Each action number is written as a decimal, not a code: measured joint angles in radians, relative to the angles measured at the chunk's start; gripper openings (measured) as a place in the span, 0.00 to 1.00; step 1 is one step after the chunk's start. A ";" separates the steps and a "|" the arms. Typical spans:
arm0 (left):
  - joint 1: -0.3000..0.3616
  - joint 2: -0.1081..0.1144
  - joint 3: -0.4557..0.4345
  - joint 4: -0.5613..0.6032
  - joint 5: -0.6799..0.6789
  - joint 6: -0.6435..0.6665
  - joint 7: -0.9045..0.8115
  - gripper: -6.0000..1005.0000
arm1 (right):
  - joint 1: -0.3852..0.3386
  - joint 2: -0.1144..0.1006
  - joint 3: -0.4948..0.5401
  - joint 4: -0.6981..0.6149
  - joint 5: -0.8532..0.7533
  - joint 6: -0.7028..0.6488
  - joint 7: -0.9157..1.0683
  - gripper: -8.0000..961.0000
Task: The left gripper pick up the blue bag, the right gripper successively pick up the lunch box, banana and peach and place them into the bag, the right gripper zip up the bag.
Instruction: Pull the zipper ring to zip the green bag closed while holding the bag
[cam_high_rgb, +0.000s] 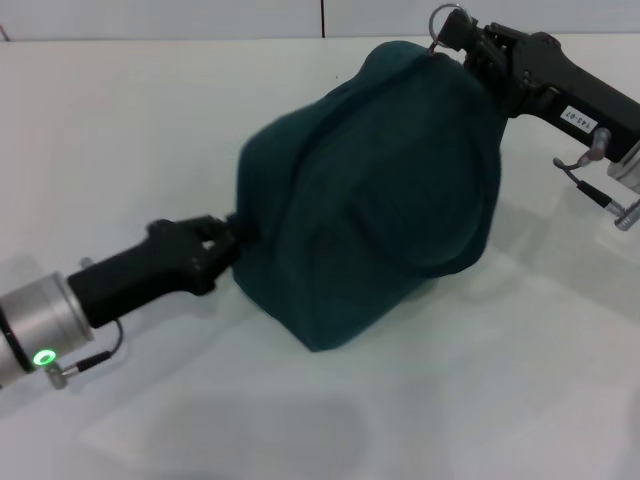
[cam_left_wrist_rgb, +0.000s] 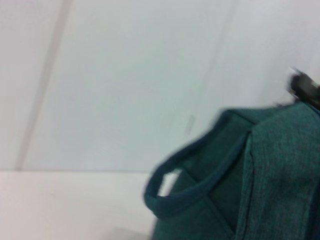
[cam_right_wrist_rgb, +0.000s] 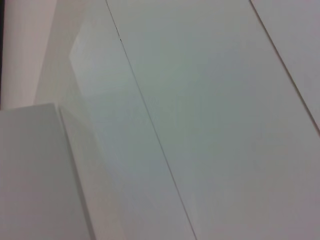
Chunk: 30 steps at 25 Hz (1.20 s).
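The bag (cam_high_rgb: 375, 190) sits on the white table (cam_high_rgb: 150, 130), bulging and tilted, its dark teal fabric closed over so that none of the lining or contents shows. The left gripper (cam_high_rgb: 232, 240) reaches in from the near left and is clenched on the bag's left edge, its fingertips buried in a fold of the fabric about halfway up the side. Its black arm runs back to a silver wrist (cam_high_rgb: 35, 320) with a green light lit on it. The right gripper (cam_high_rgb: 462, 38) comes in from the far right and meets the bag at its top far corner. A metal ring (cam_high_rgb: 445, 20) stands up just beside its tip; I cannot tell whether the jaws are closed on the ring or on the fabric, or merely rest against it. In the left wrist view one loop handle (cam_left_wrist_rgb: 192, 172) hangs free at the bag's (cam_left_wrist_rgb: 280, 170) side, arched outward against the pale wall, with a sliver of the right gripper (cam_left_wrist_rgb: 305, 85) visible past the bag's top edge. The right wrist view shows only pale wall panels (cam_right_wrist_rgb: 200, 100) and seams. The lunch box, banana and peach are not visible in any view.
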<state>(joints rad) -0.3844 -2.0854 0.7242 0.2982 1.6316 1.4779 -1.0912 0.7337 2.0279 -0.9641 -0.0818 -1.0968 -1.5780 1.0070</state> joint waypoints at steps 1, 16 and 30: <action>0.008 -0.001 -0.032 0.001 0.000 0.001 0.010 0.07 | 0.000 0.000 0.000 0.000 0.000 -0.002 0.002 0.05; 0.009 -0.002 0.027 0.348 -0.028 0.092 -0.195 0.52 | -0.012 0.000 0.004 0.002 0.027 -0.003 0.023 0.05; -0.144 0.003 0.416 1.301 0.372 0.082 -1.219 0.86 | -0.009 0.000 0.004 0.027 0.053 0.003 0.024 0.06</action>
<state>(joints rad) -0.5280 -2.0822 1.1400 1.5990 2.0038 1.5595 -2.3101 0.7242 2.0279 -0.9603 -0.0551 -1.0438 -1.5751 1.0309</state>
